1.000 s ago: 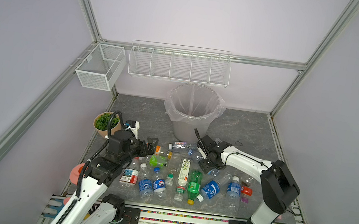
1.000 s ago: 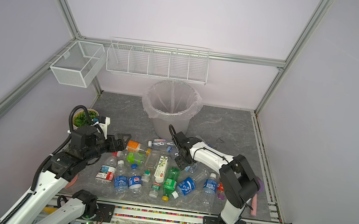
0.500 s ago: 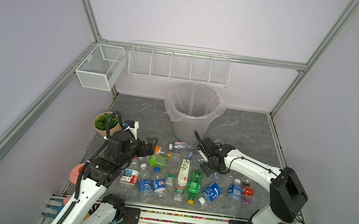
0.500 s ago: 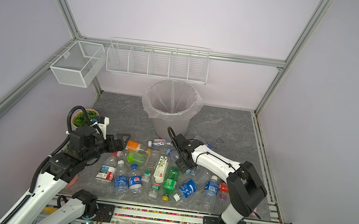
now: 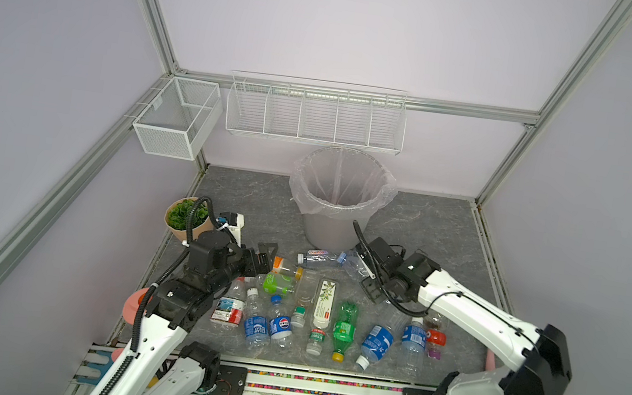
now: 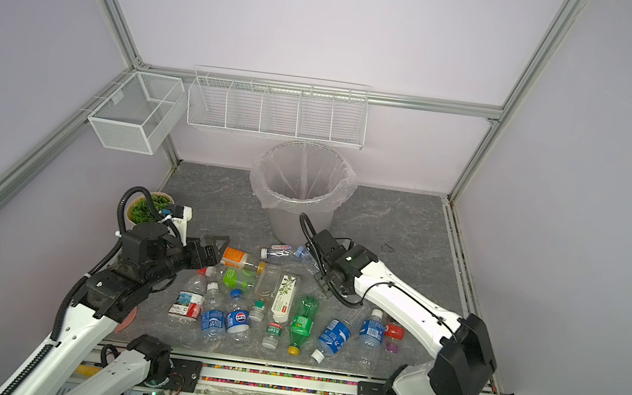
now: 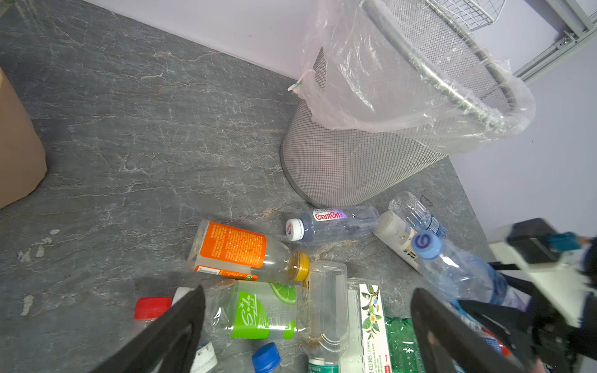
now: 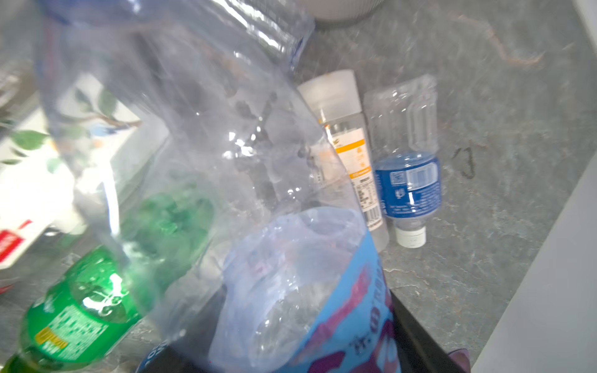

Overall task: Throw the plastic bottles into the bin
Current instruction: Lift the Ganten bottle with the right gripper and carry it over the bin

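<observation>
Several plastic bottles (image 5: 345, 324) lie on the grey floor in front of the bin (image 5: 339, 214), a grey mesh bucket with a clear bag. My right gripper (image 5: 368, 275) is shut on a clear bottle with a light blue label (image 8: 300, 284) and a blue cap (image 7: 426, 244). That bottle is held tilted just above the floor, near the bin's foot. My left gripper (image 7: 307, 300) stands open and holds nothing. It hangs over a bottle with a green label (image 7: 258, 315), next to an orange-labelled bottle (image 7: 235, 247).
A tan pot with a plant (image 5: 181, 217) stands behind my left arm. A pink watering can (image 5: 133, 305) sits by the left wall. White wire baskets (image 5: 315, 116) hang above the bin. More bottles (image 8: 407, 181) lie right of my right gripper.
My right gripper's jaws have closed on the blue-labelled bottle and raised it slightly. Its elbow has swung out to the right. The left arm has barely moved.
</observation>
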You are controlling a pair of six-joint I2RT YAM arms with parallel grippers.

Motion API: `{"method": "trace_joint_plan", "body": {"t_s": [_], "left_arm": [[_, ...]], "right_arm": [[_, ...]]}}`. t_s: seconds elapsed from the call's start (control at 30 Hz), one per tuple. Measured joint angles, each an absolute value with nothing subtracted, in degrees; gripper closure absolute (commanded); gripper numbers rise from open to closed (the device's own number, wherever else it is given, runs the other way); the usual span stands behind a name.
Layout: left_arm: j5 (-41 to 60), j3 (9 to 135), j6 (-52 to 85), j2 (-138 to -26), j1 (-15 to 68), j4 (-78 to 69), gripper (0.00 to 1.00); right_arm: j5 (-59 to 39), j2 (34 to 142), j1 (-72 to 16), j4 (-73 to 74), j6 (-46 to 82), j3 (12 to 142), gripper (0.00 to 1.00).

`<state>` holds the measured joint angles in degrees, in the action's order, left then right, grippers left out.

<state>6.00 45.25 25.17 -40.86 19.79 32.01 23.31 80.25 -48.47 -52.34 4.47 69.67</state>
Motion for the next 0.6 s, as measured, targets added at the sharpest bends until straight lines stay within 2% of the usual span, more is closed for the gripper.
{"method": "trace_joint_plan", "body": {"t_s": [0.3,0.6], "left_arm": [[6.09,46.19,25.17,-41.69,19.79,31.97,0.01],[6.31,46.19,25.17,-41.67,19.79,32.01,0.02]], "right_arm": [[26.7,66.74,-48.64,-54.68,3.86,80.14,0.71],[28.51,67.2,-48.64,-50.92,-1.26,98.61,0.68]]}}
